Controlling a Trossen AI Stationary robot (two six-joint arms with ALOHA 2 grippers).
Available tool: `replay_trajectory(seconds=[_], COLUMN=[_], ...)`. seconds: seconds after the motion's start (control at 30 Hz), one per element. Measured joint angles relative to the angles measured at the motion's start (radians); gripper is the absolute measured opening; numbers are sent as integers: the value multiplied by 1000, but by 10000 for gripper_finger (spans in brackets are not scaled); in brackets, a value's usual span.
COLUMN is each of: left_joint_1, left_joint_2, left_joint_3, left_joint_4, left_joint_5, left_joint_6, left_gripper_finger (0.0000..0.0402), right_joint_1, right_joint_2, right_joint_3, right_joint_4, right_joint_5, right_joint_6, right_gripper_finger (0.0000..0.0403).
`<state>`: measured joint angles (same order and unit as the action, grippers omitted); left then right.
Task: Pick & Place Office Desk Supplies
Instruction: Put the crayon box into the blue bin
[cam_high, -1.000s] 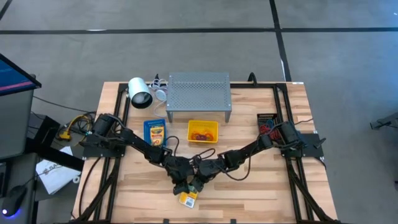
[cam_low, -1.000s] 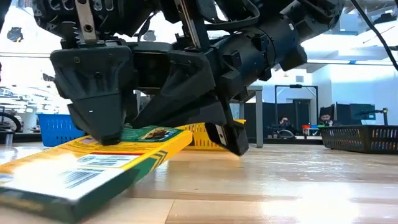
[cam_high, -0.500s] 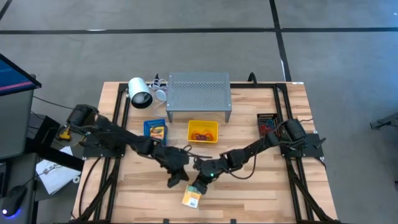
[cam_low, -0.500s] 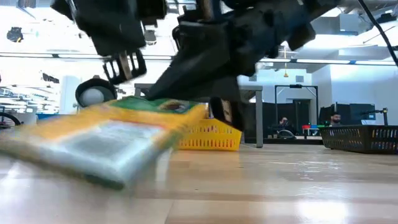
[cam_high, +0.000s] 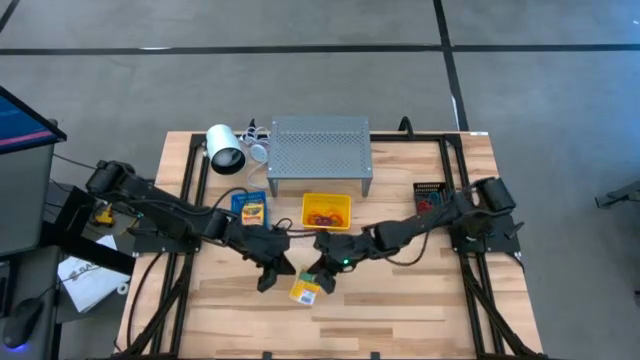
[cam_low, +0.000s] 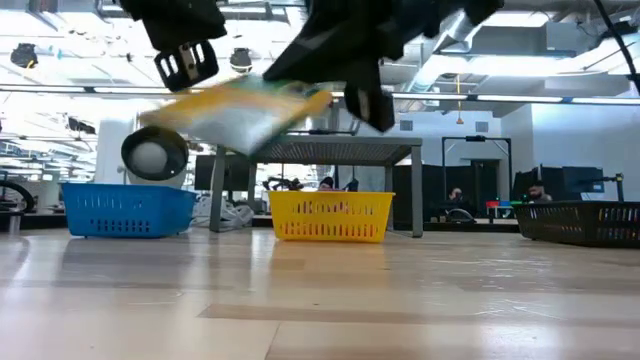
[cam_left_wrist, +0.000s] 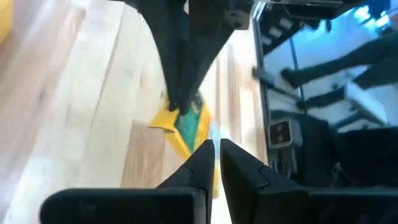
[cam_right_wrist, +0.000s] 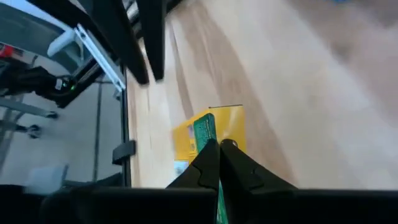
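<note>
Crayon box (cam_high: 305, 291): yellow-green, tilted, airborne, pinched by right hand (cam_high: 322, 284).

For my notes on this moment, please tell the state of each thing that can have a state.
crayon box: lifted off table, tilted, held by right gripper
right gripper: shut on box
left gripper: shut, empty
yellow bin: holds rubber bands
blue bin: holds another crayon box

My pincer is dark; the crayon box (cam_high: 304, 291) shows yellow and green, near a yellow bin (cam_high: 327, 211) and blue bin (cam_low: 127, 209).
</note>
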<state>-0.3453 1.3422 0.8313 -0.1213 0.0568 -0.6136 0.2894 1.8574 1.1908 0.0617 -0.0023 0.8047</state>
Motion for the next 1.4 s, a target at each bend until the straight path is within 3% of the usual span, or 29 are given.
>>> replay_trajectory(seconds=[0.3, 0.43, 0.77, 1.1, 1.4], left_joint_1=[7, 20, 92, 165, 160], left_joint_2=[-4, -4, 10, 2, 2], left_joint_3=[1, 1, 1, 1, 1], left_joint_4=[65, 127, 100, 62, 101], left_joint_5=[49, 55, 78, 128, 132], left_joint_6=[30, 57, 63, 86, 86], left_gripper_finger=[58, 94, 175, 182, 182], right_joint_1=[-26, -30, -27, -27, -53], right_joint_2=[-170, -174, -186, -207, -230], right_joint_3=[2, 1, 0, 0, 1], right_joint_4=[-113, -123, -151, -189, -179], right_joint_5=[83, 81, 78, 72, 68], right_joint_6=[-127, -136, -162, -169, -193], right_gripper_finger=[0, 0, 0, 0, 0])
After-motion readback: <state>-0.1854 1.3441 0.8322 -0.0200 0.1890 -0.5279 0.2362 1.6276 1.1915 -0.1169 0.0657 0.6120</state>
